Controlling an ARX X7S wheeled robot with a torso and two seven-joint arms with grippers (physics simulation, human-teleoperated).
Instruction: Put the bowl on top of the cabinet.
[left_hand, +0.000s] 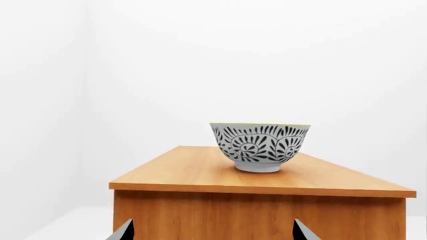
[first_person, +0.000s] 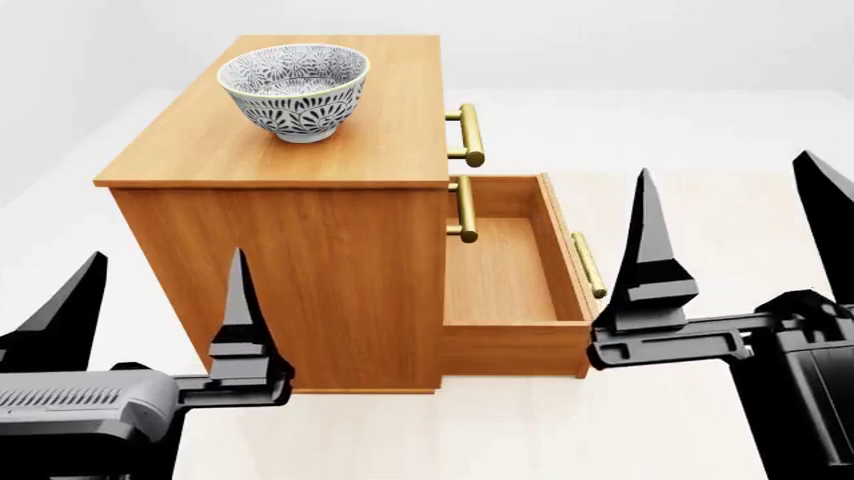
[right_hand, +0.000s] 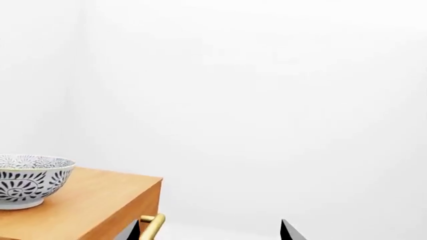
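Where it rests upright, the small round blue-patterned white ceramic bowl (first_person: 295, 90) occupies the orange-brown wooden three-drawer cabinet (first_person: 307, 250) top. Both the left claw (first_person: 150, 300) and the right claw (first_person: 741, 215) are spread, empty. No lettering legible.

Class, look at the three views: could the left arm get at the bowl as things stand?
Probably yes. The bowl stands upright on the cabinet top with nothing around it, and the open left gripper faces it from the cabinet's side, lower down, holding nothing.

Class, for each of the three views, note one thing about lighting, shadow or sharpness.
Head view: flat, even light; the bowl casts almost no shadow on the cabinet. Left wrist view: sharp pattern, backdrop washed out white. Right wrist view: mostly blank white wall, no glare.
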